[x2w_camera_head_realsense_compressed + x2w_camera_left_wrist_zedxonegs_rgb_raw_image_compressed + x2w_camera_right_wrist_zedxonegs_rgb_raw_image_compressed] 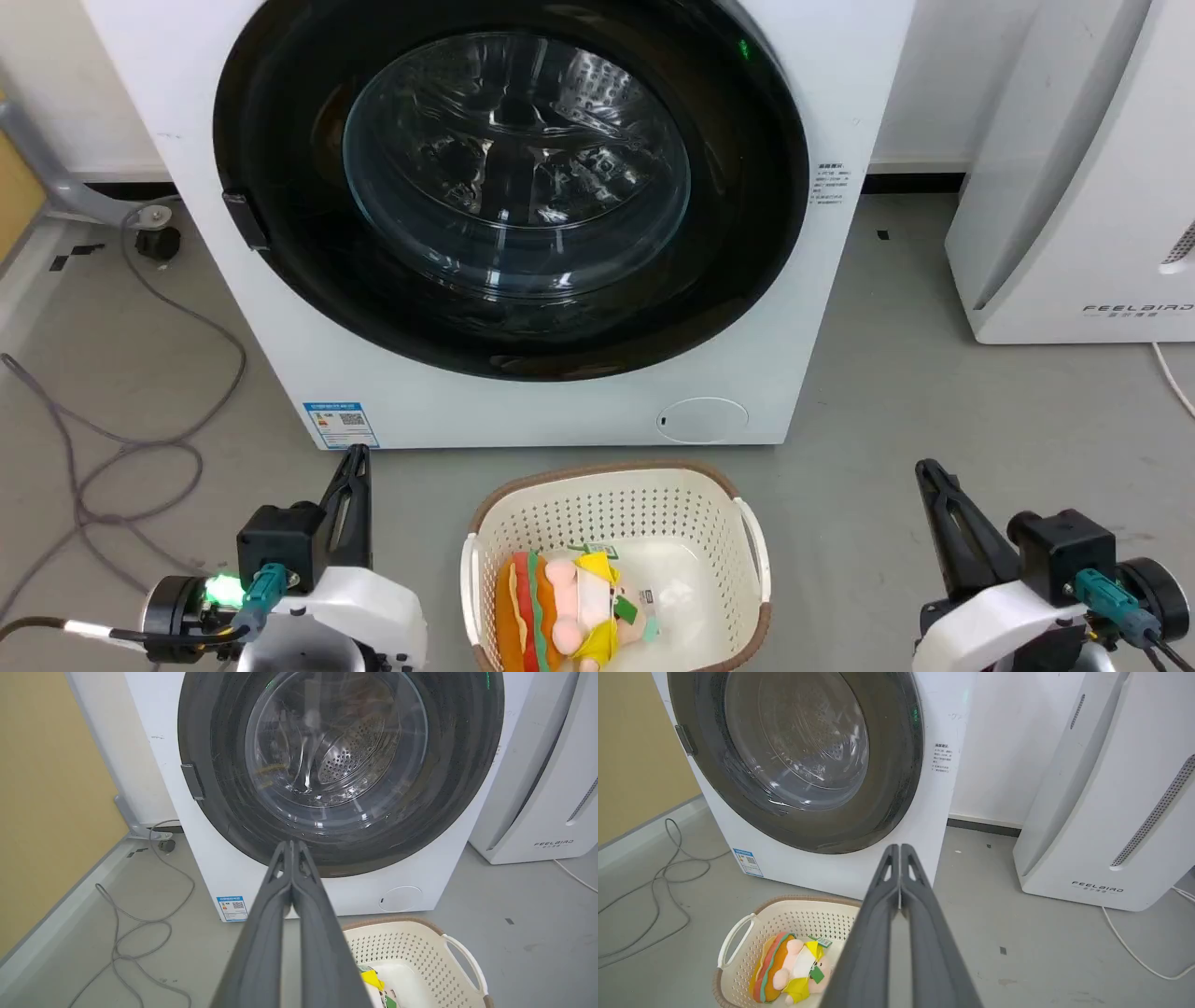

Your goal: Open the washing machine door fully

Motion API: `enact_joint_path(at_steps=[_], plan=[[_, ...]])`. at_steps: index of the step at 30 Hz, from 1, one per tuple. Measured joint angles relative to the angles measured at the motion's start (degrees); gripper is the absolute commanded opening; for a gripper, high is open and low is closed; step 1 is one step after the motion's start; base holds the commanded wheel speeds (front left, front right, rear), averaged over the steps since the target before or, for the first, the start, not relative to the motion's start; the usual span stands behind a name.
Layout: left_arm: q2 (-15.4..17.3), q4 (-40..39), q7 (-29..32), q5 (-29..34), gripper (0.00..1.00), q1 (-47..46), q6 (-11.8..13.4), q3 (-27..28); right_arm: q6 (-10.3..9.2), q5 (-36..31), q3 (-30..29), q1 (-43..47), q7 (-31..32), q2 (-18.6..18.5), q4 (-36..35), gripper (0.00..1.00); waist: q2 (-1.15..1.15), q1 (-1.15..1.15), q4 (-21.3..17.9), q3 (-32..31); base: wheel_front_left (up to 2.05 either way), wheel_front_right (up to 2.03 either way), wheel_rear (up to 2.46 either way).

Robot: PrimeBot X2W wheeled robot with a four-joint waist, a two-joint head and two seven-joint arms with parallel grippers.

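The door (pixel 512 177) is shut flat on the washing machine (pixel 523 411). The left claw (pixel 357 457) and the right claw (pixel 927 469) are pinched closed, holding nothing. The basket (pixel 607 471) sits just in front, so a reaching claw might knock it. Closed claws could slip off the shiny door.

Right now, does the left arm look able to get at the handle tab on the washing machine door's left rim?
Probably yes: nothing stands between the shut left tool and the handle tab on the washing machine door; the laundry basket sits off to its right.
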Motion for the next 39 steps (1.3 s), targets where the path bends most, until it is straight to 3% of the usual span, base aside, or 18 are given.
enact_joint_path(at_steps=[17, 18, 39], plan=[[0.0, 0.0, 0.0, 0.0, 0.00, 0.0, 0.0, 0.0, -0.01, 0.0, 0.0, 0.0, 0.0, 0.0, 0.0, 0.00, 0.00, 0.00, 0.0, 0.0, 0.00, 0.00, 0.00], [0.0, 0.0, 0.0, 0.0, 1.00, 0.0, 0.0, 0.0, -0.01, 0.0, 0.0, 0.0, 0.0, 0.0, 0.0, 1.00, 0.00, 0.00, 0.0, 0.0, 0.00, 0.00, 0.00], [0.0, 0.1, -1.6, -0.5, 1.00, 0.0, 1.2, -0.8, -0.01, 4.8, -0.9, 0.0, -1.6, 0.0, -0.7, 1.00, 0.00, 0.00, 0.0, 0.2, 0.00, 0.00, 0.00]])
